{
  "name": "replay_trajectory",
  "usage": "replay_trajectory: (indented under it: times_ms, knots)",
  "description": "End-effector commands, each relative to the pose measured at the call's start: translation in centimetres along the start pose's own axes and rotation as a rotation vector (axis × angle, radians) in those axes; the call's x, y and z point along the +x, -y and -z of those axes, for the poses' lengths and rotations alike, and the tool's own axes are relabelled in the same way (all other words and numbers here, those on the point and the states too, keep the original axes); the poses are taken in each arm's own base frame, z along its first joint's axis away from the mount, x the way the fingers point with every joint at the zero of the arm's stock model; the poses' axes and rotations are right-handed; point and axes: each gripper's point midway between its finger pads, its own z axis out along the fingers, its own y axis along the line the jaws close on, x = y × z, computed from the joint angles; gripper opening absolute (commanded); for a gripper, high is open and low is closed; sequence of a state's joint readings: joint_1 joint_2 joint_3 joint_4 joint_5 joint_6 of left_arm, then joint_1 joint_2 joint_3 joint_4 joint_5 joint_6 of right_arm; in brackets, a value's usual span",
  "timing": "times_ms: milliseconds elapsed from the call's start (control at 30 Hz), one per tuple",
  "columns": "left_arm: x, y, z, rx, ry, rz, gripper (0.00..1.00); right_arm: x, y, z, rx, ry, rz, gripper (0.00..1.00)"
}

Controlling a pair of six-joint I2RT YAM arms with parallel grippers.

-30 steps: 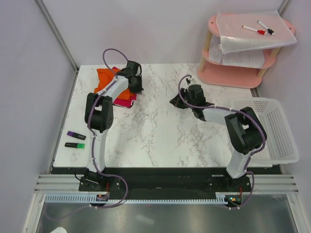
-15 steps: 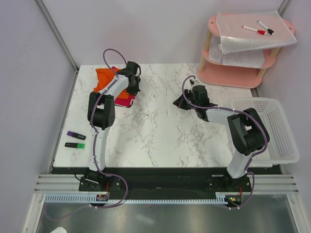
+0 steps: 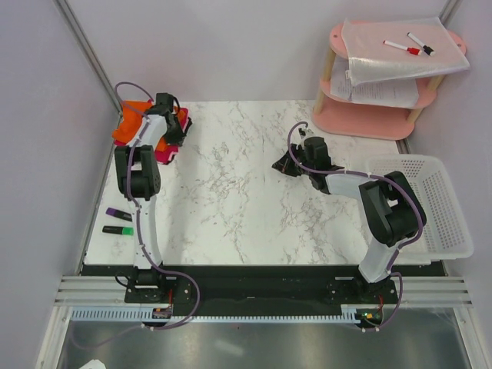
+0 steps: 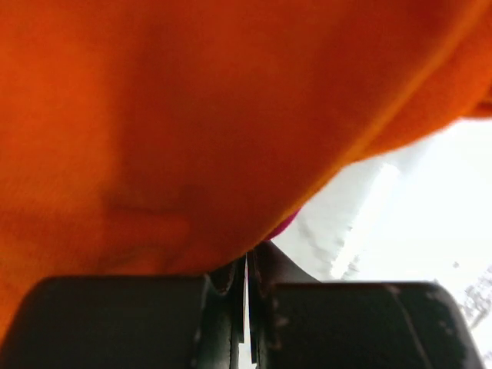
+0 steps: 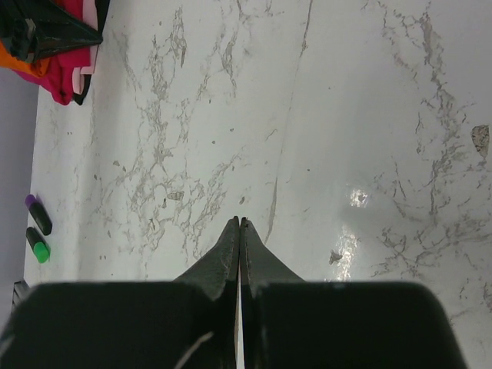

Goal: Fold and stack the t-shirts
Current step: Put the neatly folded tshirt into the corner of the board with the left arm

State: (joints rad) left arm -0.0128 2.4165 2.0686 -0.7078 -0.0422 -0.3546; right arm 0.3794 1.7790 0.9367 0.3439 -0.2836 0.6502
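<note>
The left hand (image 3: 164, 127) reaches to the far left corner of the bench (image 3: 246, 207), a white slab with grey marble veining and a glossy sheen. Its two dark fingers are clenched to a hairline gap, and in the left wrist view the orange t-shirt (image 4: 192, 115) fills nearly the whole picture. The soft matte cloth creases and bunches right at the fingertips, so the hand appears to be pushing against a fold of it. A sliver of the magenta t-shirt (image 4: 286, 223) peeks out beneath that fold. From above, the orange t-shirt (image 3: 127, 124) lies crumpled at the bench's left edge, with the magenta t-shirt (image 3: 164, 154) rumpled under and just beside it.

The right hand (image 3: 280, 164) hovers over bare marble right of centre. Its tapered black fingers are pressed together into a wedge and hold nothing. Near the left edge lie two stubby highlighters, one purple (image 3: 121, 214) and one green (image 3: 118, 230). A white perforated plastic basket (image 3: 442, 215) sits at the right.
</note>
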Motion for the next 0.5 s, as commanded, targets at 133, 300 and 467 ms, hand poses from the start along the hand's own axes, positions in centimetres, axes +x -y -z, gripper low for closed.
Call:
replay_trajectory:
  times_ms: [133, 300, 467]
  knots:
    - [-4.2, -5.5, 1.3, -0.065, 0.079, 0.135, 0.02, -0.7, -1.3, 0.5, -0.055, 0.024, 0.014, 0.01]
    - [-4.8, -3.0, 2.6, 0.026, 0.094, 0.114, 0.02, -0.7, -1.0, 0.9, -0.047, 0.038, 0.013, 0.01]
    - [-4.6, 0.8, 7.4, 0.074, 0.189, 0.027, 0.27, -1.6, -0.5, 1.6, 0.018, 0.051, 0.079, 0.05]
